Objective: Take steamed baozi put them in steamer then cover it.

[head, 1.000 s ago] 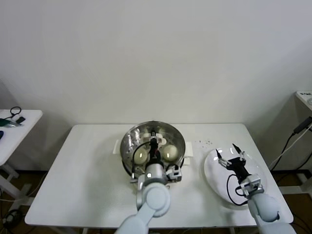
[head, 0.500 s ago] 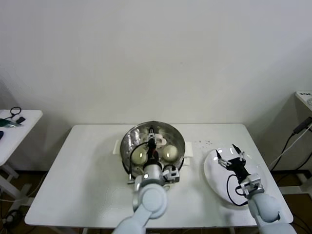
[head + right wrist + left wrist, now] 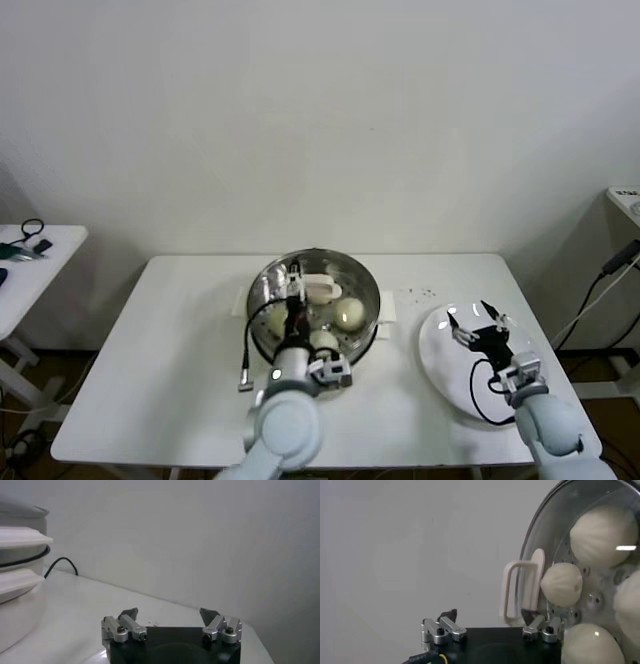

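The steamer (image 3: 365, 285) stands mid-table, a shiny steel pot on a white base. Several cream-white baozi lie on its perforated tray: one (image 3: 350, 314) at the right, one (image 3: 325, 340) near the front. The left wrist view shows them close up, with one baozi (image 3: 562, 582) beside a cream loop handle (image 3: 520, 590) on top of the steamer's clear lid. My left gripper (image 3: 296, 272) (image 3: 490, 622) hangs open over the steamer's left half, holding nothing. My right gripper (image 3: 468, 318) (image 3: 170, 615) waits open and empty above the white plate (image 3: 450, 385).
The white table (image 3: 170, 340) carries the steamer and the plate; its front edge runs near my arms. A black cable (image 3: 245, 355) hangs beside my left arm. A small side table (image 3: 35, 255) with dark items stands at far left. The right wrist view shows the steamer's white base (image 3: 20, 537).
My left gripper has gone from shut to open and has moved from the steamer's middle toward its left side. The right gripper has barely shifted over the plate.
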Tool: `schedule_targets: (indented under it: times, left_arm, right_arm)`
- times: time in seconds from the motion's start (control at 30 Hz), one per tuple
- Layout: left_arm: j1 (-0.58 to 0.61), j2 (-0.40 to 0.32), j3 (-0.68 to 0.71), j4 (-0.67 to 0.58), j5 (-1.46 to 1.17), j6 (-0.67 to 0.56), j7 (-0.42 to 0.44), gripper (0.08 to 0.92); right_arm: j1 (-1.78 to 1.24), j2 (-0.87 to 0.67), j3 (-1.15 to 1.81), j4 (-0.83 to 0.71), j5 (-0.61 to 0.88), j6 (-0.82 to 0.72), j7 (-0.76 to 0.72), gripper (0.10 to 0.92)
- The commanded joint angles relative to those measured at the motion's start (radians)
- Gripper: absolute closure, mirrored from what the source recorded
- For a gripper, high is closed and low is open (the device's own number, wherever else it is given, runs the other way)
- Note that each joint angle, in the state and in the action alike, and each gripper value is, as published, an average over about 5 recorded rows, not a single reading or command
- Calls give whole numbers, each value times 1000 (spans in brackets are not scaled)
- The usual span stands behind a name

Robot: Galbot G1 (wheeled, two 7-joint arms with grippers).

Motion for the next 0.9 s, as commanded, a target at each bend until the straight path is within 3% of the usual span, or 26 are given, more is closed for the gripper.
schedule_targets:
  times: [0.03,0.2,0.4,0.73,0.9]
  left_arm:
    - [84,107,-21,-189,-113,38,-25,181]
    - [132,138,-132,-244,-219,-50,-169,177]
    - [205,136,-340,-253,-580,-260,-397,177]
    - [402,89,-673,-244,-1242,-530,-484,177]
    - [484,44,-780,-165,-1464,-659,-497,177]
  right_arm:
    - [-6,-2,11,24,22,-52,3,203]
    - [-13,-1,17,35,20,-40,1,203]
    - [-29,-2,35,46,5,-16,-13,203]
    - [-42,10,42,57,7,9,-19,203]
    - [-49,22,41,68,8,16,-21,203]
